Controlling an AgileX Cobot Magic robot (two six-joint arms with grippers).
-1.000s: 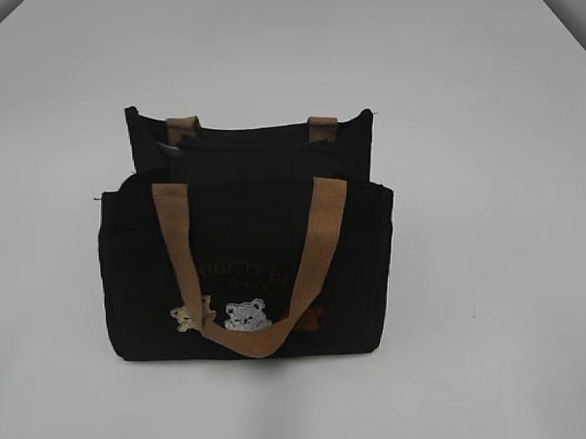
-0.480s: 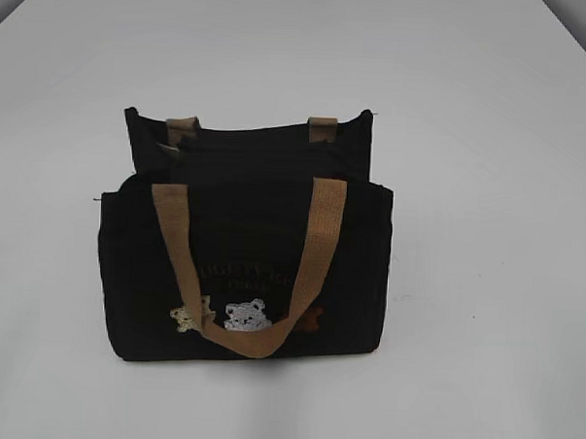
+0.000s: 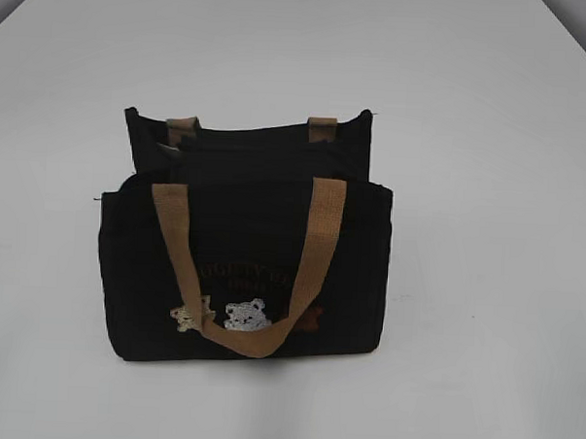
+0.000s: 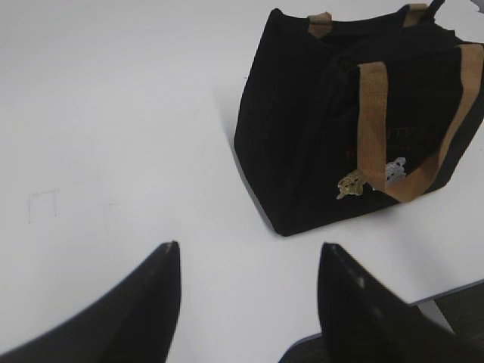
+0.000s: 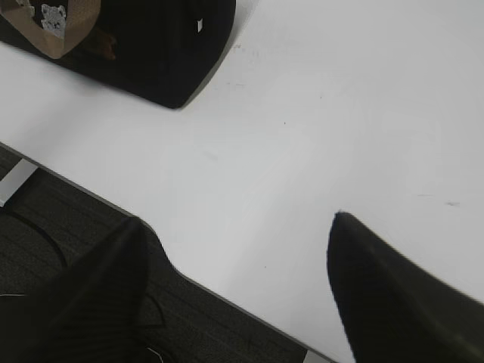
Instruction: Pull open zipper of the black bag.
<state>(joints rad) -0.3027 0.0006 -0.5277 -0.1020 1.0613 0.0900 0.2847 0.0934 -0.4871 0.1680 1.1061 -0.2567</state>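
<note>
Black bag (image 3: 242, 266) in plain dark fabric at frame centre, tan webbing handles (image 3: 316, 240), faint gold lettering (image 3: 247, 273), small cream, white and brown embroidered bears (image 3: 245, 316), plain white counter (image 3: 489, 189), black left claw (image 4: 246, 261), black right claw (image 5: 238, 231)

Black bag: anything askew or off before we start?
Nothing stands out. The black bag stands upright on the white table, front handle draped down its face. Both grippers are open and clear of it.
</note>
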